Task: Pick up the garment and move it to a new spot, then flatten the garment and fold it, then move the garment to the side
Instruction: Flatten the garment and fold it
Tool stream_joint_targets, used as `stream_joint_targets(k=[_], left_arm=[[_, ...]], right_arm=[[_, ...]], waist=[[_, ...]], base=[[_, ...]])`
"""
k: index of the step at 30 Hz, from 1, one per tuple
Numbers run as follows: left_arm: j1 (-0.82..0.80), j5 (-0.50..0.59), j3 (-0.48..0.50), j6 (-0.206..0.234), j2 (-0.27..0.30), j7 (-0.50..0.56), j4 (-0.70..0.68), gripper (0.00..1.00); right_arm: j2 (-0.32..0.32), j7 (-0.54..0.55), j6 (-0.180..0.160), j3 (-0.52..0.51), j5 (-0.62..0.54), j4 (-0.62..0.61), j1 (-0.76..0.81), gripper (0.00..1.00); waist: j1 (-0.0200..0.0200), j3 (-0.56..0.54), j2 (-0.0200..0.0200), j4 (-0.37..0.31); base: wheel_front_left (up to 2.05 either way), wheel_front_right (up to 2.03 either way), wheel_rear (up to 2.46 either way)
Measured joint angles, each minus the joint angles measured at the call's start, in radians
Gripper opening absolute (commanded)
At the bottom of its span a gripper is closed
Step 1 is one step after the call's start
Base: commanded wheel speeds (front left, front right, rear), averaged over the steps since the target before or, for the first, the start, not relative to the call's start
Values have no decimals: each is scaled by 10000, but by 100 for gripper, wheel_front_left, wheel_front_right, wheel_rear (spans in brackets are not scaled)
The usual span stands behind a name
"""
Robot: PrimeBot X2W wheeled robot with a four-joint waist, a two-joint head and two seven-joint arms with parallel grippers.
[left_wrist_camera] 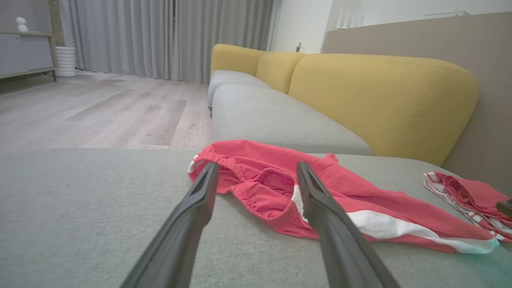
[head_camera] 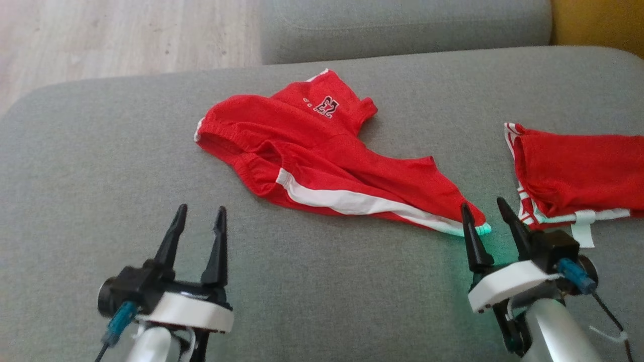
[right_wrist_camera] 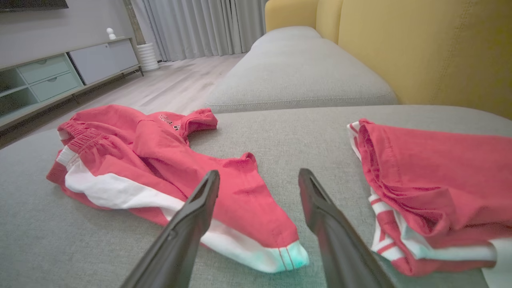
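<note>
Red shorts (head_camera: 322,156) lie crumpled on the grey sofa (head_camera: 100,151), just ahead of both hands. The left hand (head_camera: 201,208) and the right hand (head_camera: 482,203) are open and hold nothing. To flatten them well, each hand should probably pinch one end and pull gently apart.

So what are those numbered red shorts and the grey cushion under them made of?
Shorts: a thin matte knit, perhaps polyester or cotton; it wrinkles softly and the waistband is gathered. Cushion: grey woven upholstery, matte, with a fine weave showing.
</note>
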Motion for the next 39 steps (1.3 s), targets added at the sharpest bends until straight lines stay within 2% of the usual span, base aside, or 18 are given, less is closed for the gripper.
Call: stream_joint_targets(k=[10, 19, 24, 32, 33, 34, 39], left_arm=[[-1133, -140, -943, -261, 73, 1066, 464, 100], [-3051, -125, -1730, -343, 236, 2997, 1898, 100], [-3838, -67, -1841, -345, 282, 3415, 2765, 100], [-4265, -67, -1898, -343, 301, 3400, 3352, 98], [-4273, -67, -1908, -343, 293, 3402, 3407, 62], [-4278, -71, -1931, -343, 286, 3417, 3478, 0], [-4286, -157, -2159, -347, 255, 3505, 3615, 0]], right_arm=[[163, -52, 0, -263, -6, -1108, 73, 100], [209, -75, 0, -278, -94, -1371, 114, 100], [213, -77, -2, -236, -36, -1398, 74, 100], [213, -77, 0, -242, 0, -1398, 28, 100], [213, -77, 0, -249, 0, -1398, 28, 100], [213, -77, -2, -253, 0, -1396, 28, 100], [213, -77, 0, -280, -2, -1381, 21, 100]], waist=[[1, 594, 0, -342], [2, 1286, 0, -748], [2, 1598, 0, -993], [1, 1691, 0, -1091], [1, 1685, 0, -1082], [1, 1677, 0, -1073], [1, 1661, 0, -997]], base=[[0, 0, 0], [0, 0, 0], [0, 0, 0], [0, 0, 0], [0, 0, 0], [0, 0, 0], [0, 0, 0]])
